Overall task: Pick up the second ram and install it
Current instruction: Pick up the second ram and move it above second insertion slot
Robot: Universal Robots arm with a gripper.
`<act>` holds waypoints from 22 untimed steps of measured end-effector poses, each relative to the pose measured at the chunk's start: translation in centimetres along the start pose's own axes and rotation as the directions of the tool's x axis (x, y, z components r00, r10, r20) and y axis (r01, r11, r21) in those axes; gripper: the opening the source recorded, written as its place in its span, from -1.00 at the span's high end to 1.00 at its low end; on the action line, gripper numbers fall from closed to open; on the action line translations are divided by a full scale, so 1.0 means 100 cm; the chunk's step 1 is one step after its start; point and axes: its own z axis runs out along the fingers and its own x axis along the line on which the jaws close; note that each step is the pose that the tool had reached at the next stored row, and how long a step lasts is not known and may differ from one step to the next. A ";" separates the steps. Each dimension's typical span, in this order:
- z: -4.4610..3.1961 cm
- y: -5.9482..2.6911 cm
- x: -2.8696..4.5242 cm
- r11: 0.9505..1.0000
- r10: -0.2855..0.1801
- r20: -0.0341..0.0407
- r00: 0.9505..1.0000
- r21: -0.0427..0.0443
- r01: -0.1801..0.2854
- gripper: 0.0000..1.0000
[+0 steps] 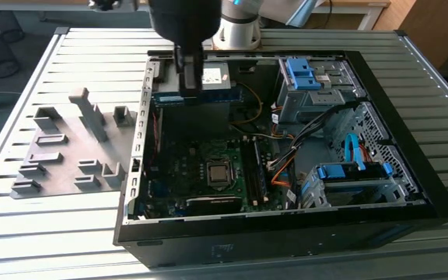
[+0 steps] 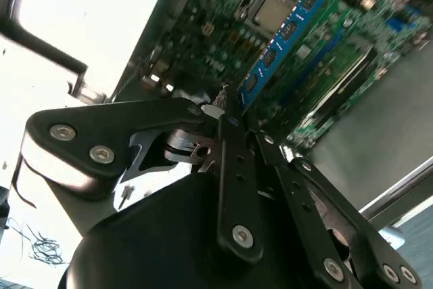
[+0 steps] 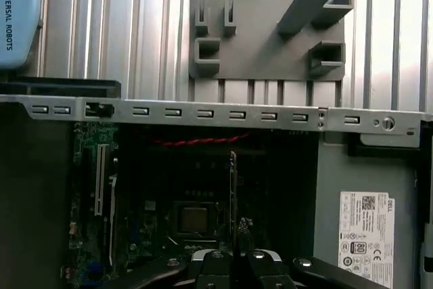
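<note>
The fingers point(image 2: 233, 109) pinch the ram point(image 2: 287, 32) near its middle, over the open case point(image 1: 410, 192), upper left in the exterior view. It looks light, thin, stiff and easy to break, so edges are safest.

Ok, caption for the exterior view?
Gripper holds the ram above the open case, over the motherboard.

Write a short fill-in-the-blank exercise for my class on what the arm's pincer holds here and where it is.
1. The pincer is shut on a ____ circuit stick, the second ram.
2. It hangs above the open computer ____.
3. The grey fixture plate lies at the exterior view's ____ of the case.
4. In the first wrist view, the power supply bears a pale ____.

Missing words: blue; case; left; sticker
</note>
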 end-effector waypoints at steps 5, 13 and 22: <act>0.0004 -0.0225 0.0005 1.000 0.000 0.000 1.000 0.000 0.000 0.72; 0.0004 -0.0469 0.0007 1.000 0.000 0.000 1.000 0.000 0.000 0.72; 0.0003 -0.0848 0.0010 1.000 0.000 0.000 1.000 0.000 0.000 0.72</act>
